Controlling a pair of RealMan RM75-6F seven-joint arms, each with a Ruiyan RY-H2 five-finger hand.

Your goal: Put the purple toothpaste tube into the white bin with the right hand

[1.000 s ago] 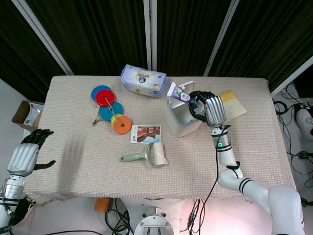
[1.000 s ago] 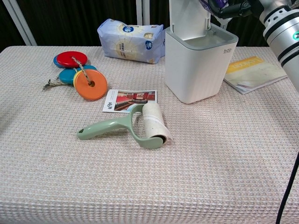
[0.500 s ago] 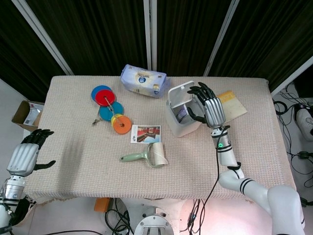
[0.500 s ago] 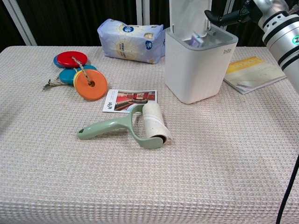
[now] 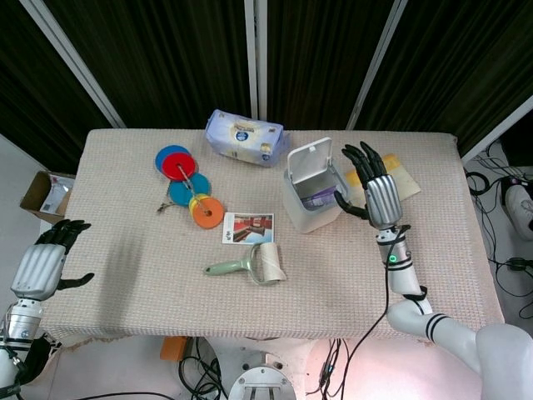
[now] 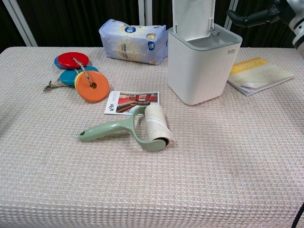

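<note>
The purple toothpaste tube (image 5: 316,198) lies inside the white bin (image 5: 301,215), whose lid stands up at the back. In the chest view the white bin (image 6: 202,71) hides the tube. My right hand (image 5: 375,185) hovers just right of the bin, fingers spread and holding nothing; only a fingertip (image 6: 247,18) and part of the wrist show in the chest view. My left hand (image 5: 46,258) hangs off the table's left front corner, fingers apart and empty.
A green lint roller (image 6: 137,127) lies mid-table beside a photo card (image 6: 132,102). Coloured discs on a cord (image 6: 78,75) sit at the left, a blue-white packet (image 6: 133,42) at the back. A yellow booklet (image 6: 259,75) lies right of the bin.
My right hand let go of the tube, which dropped into the bin. The hand then opened and drew away to the right.
</note>
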